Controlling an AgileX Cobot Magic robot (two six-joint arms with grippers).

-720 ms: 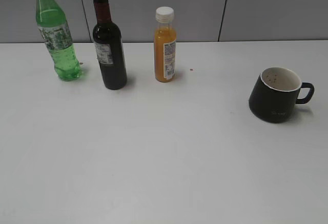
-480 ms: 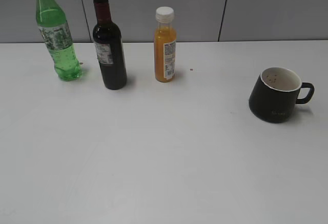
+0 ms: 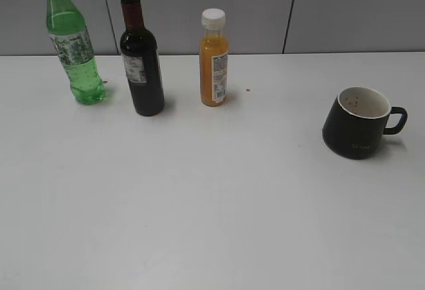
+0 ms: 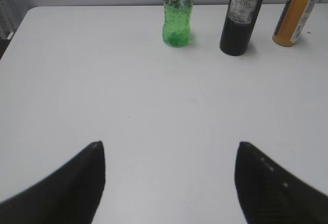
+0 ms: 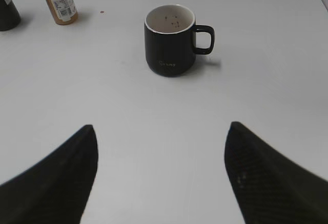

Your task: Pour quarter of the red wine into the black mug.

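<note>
Along the table's (image 3: 212, 204) far edge stand three upright bottles: green bottle (image 3: 72, 41), wine (image 3: 141, 58) just right of it, juice (image 3: 214, 58) further right. Well apart on the right sits the mug (image 3: 358, 123), upright, handle pointing right, dark specks inside. Both claws, left gripper (image 4: 169, 155) and right gripper (image 5: 160, 137), hang spread wide over bare table, holding nothing.

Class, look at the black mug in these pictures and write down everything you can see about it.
The black mug is squat, matte black outside and white inside, slightly wider at the base, with a black loop handle. In the exterior view the handle points right. Small dark specks dot the inner wall, and faint lettering marks its side. It stands upright on the white table, apart from the bottles; nothing but the table touches it.
</note>
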